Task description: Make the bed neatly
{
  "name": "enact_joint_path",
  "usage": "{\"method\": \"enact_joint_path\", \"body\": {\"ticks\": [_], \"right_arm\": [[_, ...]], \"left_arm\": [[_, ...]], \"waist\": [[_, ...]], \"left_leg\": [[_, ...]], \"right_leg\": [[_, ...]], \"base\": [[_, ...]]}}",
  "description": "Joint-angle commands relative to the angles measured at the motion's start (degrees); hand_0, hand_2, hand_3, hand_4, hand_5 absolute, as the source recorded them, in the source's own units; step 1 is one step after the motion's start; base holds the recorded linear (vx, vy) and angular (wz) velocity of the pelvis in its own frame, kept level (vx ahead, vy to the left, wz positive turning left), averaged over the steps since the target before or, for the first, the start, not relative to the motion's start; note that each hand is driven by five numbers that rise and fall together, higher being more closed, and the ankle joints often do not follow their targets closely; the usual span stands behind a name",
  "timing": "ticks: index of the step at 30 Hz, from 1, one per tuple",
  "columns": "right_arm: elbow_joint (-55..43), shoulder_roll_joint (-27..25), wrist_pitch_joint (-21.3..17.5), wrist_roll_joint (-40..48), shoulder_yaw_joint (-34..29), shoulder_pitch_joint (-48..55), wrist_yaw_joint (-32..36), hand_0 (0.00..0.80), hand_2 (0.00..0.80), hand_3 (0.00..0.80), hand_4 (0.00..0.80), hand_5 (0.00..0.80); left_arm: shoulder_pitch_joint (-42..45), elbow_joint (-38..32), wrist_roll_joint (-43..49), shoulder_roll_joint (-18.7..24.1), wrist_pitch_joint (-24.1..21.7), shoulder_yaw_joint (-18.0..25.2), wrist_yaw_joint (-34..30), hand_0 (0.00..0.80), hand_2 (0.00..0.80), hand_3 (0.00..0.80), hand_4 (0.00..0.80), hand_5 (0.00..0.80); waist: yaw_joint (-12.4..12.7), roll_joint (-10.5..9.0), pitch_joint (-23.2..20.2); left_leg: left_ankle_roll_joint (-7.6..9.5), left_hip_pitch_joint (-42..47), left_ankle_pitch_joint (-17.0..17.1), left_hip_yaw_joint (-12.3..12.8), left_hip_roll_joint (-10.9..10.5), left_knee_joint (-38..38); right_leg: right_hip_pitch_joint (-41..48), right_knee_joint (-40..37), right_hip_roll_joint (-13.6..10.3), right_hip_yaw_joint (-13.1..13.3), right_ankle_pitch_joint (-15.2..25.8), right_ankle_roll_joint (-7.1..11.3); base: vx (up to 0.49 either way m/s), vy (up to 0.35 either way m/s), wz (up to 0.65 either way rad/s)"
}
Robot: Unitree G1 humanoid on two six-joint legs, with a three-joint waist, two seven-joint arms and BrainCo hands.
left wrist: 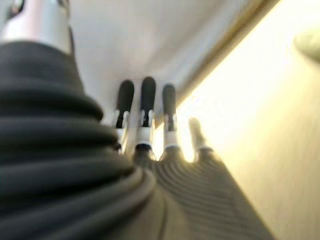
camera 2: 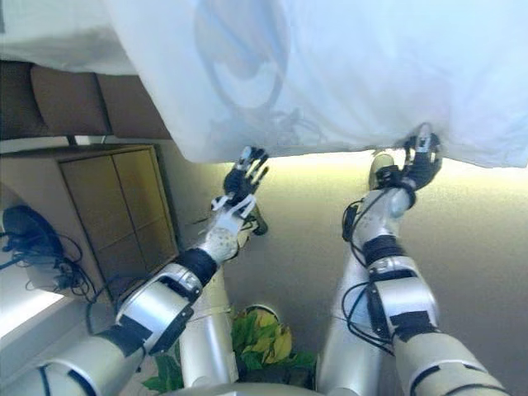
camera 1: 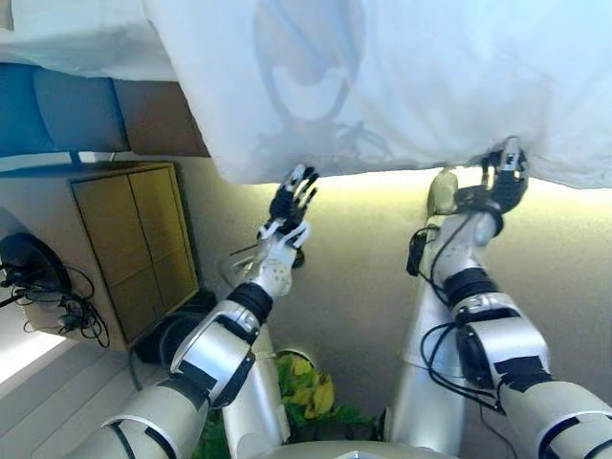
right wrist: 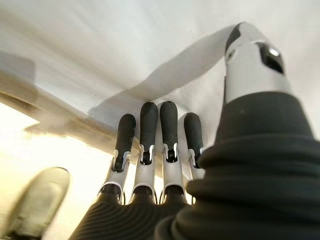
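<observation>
A white duvet [camera 1: 411,76] with a faint grey print hangs over the bed's side across the far part of the eye views, its hem running just past both hands. My left hand [camera 1: 292,203] is raised with straight fingers just under the hem; in the left wrist view its fingertips [left wrist: 146,97] point at the white cloth [left wrist: 150,35]. My right hand [camera 1: 504,180] is at the hem further right. In the right wrist view its fingers [right wrist: 150,125] are straight against the cloth, and its shadow on the duvet [right wrist: 170,70] runs to the thumb.
A low wooden cabinet [camera 1: 134,244] stands to the left beside the bed, below a dark brown padded bed frame [camera 1: 158,120]. Black cables [camera 1: 43,282] lie on the cabinet at far left. Green leaves [camera 1: 306,392] show low in the middle. Beige floor [camera 1: 373,268] lies between the arms.
</observation>
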Motion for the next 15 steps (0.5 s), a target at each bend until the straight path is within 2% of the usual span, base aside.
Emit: {"method": "enact_joint_path", "body": {"ticks": [1,4,9,15], "right_arm": [[1.3,-6.7,0.2,3.6,-1.2,4.6,2.3,0.000,0.000,0.000,0.000,0.000],[3.8,-9.7,1.2,5.6,-3.5,5.8,4.3,0.000,0.000,0.000,0.000,0.000],[7.8,-13.1,2.5,7.3,-6.2,7.5,2.8,0.000,0.000,0.000,0.000,0.000],[14.3,-14.5,7.2,15.1,-10.6,12.9,0.6,0.000,0.000,0.000,0.000,0.000]], "left_arm": [[3.9,1.3,-0.6,2.7,-0.7,4.9,-3.6,0.000,0.000,0.000,0.000,0.000],[7.0,1.6,-4.7,4.0,-0.9,7.0,-7.5,0.000,0.000,0.000,0.000,0.000],[11.5,1.5,-7.8,4.0,-2.1,8.4,-9.6,0.000,0.000,0.000,0.000,0.000],[15.0,1.7,-8.6,3.2,-1.5,9.1,-12.4,0.000,0.000,0.000,0.000,0.000]], "waist": [[-3.2,4.23,1.5],[-2.9,4.88,1.5],[-2.5,6.05,1.5],[-2.4,5.63,1.5]], "left_leg": [[-1.92,-4.0,3.3,-3.0,1.1,-0.7],[-2.03,-2.8,3.4,-3.0,0.7,-1.2],[-2.26,1.2,3.6,-2.7,-0.4,-3.6],[-2.47,10.4,6.3,-2.3,-1.2,-11.5]], "right_leg": [[-0.2,-2.9,-1.1,2.3,3.5,-2.53],[0.5,-2.9,-1.4,2.4,3.2,-2.64],[3.3,-4.1,-2.5,2.2,2.7,-2.34],[12.2,-11.3,-5.6,-0.2,4.3,-1.61]], "base": [[0.000,0.038,0.09],[0.002,0.063,0.10],[0.013,0.076,0.07],[0.016,0.018,0.01]]}}
